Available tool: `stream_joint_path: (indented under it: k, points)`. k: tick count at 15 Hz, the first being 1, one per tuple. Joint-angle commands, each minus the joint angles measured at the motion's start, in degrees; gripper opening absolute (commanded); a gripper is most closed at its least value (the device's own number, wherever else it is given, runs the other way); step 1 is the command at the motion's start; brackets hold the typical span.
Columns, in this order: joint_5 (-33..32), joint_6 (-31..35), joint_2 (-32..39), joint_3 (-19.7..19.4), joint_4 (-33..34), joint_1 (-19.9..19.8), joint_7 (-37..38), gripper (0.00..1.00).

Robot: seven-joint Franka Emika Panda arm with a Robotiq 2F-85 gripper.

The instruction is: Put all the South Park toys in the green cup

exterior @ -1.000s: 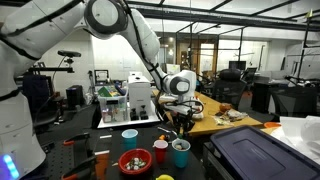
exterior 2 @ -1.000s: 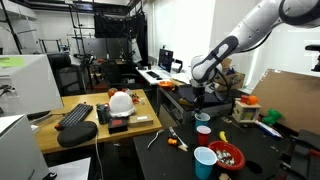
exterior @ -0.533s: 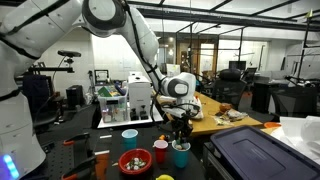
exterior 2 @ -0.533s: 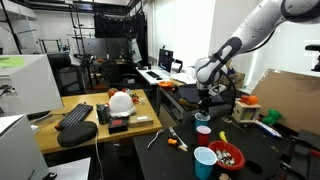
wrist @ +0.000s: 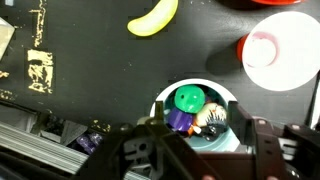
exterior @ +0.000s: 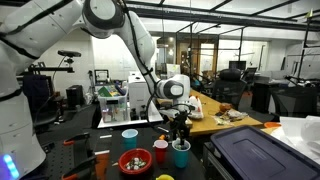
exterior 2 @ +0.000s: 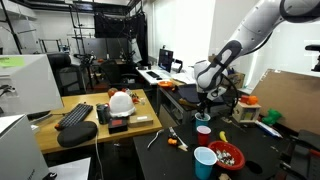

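Observation:
The green cup [wrist: 196,128] sits straight below my gripper [wrist: 195,138] in the wrist view. Inside it are two South Park toys: one with a green hat and purple body [wrist: 184,104], and one white, orange and black [wrist: 212,118]. My gripper is open, with one finger on each side of the cup's rim and nothing between them. In both exterior views the gripper [exterior: 180,128] [exterior 2: 203,110] hangs just above the cup [exterior: 181,153] [exterior 2: 203,130].
A red cup [exterior: 160,151] [wrist: 272,52] stands right beside the green cup. A light-blue cup [exterior: 130,137] [exterior 2: 204,160] and a red bowl of small items [exterior: 134,161] [exterior 2: 227,155] are nearby. A toy banana [wrist: 153,17] lies on the black table. A dark case [exterior: 250,150] stands beside the cups.
My gripper has lowered a little and now sits closer above the green cup. The cups and bowl have not moved.

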Motion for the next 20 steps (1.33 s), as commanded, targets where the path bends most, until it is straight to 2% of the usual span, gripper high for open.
stream_joint_path:
  k: [1, 4, 11, 16, 20]
  points:
    - [-1.0, 2.8, -3.5, -0.4, -4.3, 1.9, 1.6, 0.98]
    - [-0.6, 4.5, -4.4, 1.5, -5.0, 2.5, 0.0, 1.0]
    - [0.5, 7.3, -5.2, 8.9, -5.8, 2.1, -6.5, 1.0]
    - [-0.8, 6.7, -2.9, 10.7, -3.2, 4.3, -9.5, 1.0]
    - [-1.7, 6.3, -0.7, 10.6, -0.5, 6.7, -10.4, 1.0]
